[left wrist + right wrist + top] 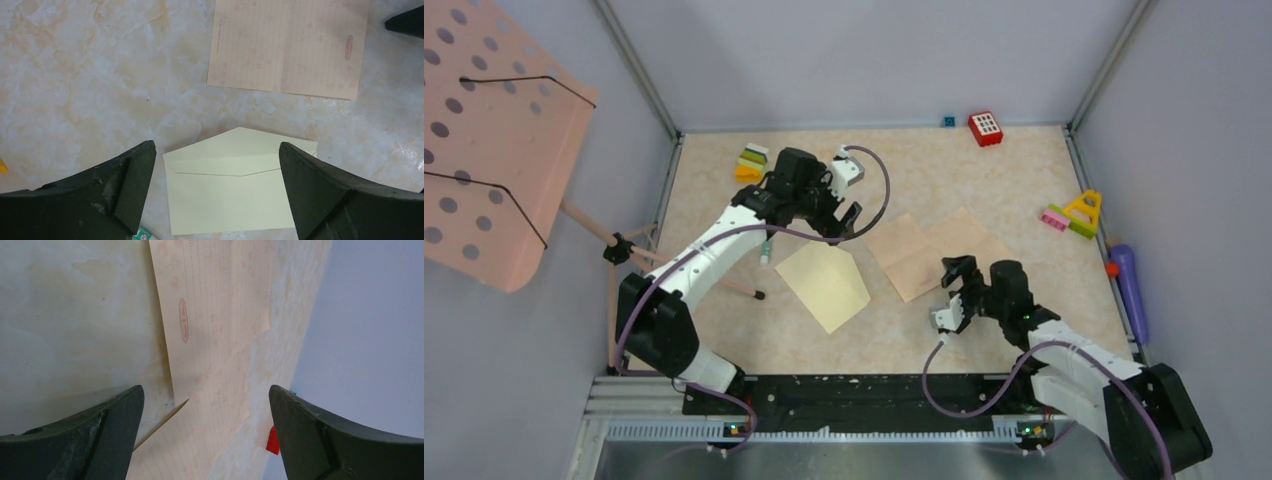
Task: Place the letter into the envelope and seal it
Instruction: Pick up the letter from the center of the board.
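left gripper (845, 226) spread wide, empty, hanging over flap side of envelope (824, 286), flat on table (984, 170), flap open, long axis across the jaws. right gripper (951, 270) likewise agape, empty, nearer letter (906, 255) just beside envelope.

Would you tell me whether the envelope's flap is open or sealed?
Open. The envelope lies flat with its triangular flap spread beyond the pocket's mouth, not folded down.

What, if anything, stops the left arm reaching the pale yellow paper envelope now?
Probably nothing, so likely yes: the open left gripper hangs well above the pale yellow paper envelope, which lies flat with nothing on it.
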Tool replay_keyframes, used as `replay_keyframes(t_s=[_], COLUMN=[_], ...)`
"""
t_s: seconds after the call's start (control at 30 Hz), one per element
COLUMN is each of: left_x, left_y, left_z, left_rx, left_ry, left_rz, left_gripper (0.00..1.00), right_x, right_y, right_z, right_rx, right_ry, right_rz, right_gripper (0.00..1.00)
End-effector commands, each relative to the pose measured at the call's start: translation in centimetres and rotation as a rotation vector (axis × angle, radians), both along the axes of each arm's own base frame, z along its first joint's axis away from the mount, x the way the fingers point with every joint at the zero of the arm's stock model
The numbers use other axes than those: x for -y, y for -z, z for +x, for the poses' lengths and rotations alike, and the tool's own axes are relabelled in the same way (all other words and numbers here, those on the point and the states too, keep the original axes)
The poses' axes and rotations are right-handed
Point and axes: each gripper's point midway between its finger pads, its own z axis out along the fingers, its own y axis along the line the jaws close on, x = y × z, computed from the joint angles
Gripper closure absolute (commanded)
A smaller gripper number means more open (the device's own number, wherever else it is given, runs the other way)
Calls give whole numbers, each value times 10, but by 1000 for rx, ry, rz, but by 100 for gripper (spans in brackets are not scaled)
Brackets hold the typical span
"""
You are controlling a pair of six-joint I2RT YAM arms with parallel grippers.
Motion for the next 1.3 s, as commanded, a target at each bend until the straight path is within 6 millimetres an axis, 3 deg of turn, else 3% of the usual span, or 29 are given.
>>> replay_keyframes(t_s=[0.0, 0.47, 1.03, 1.13, 1.27], left_x=[0, -2, -6, -6, -6], left_y=[-30, -39, -45, -46, -47], left_z=[3, 4, 2, 1, 1], left_rx=[73, 96, 117, 118, 121], left_ry=[-6, -14, -17, -15, -16], left_rz=[-40, -50, -57, -59, -61], left_gripper=[2, 2, 2, 2, 2], right_x=[-9, -6, -7, -8, -12], right_y=[-10, 22, 30, 31, 32], right_z=[6, 4, 11, 12, 11], right_rx=[104, 99, 116, 107, 89], right_ry=[-44, -43, -20, -19, -19], right_rz=[-1, -50, -47, -39, -30], right_gripper=[8, 17, 22, 25, 37])
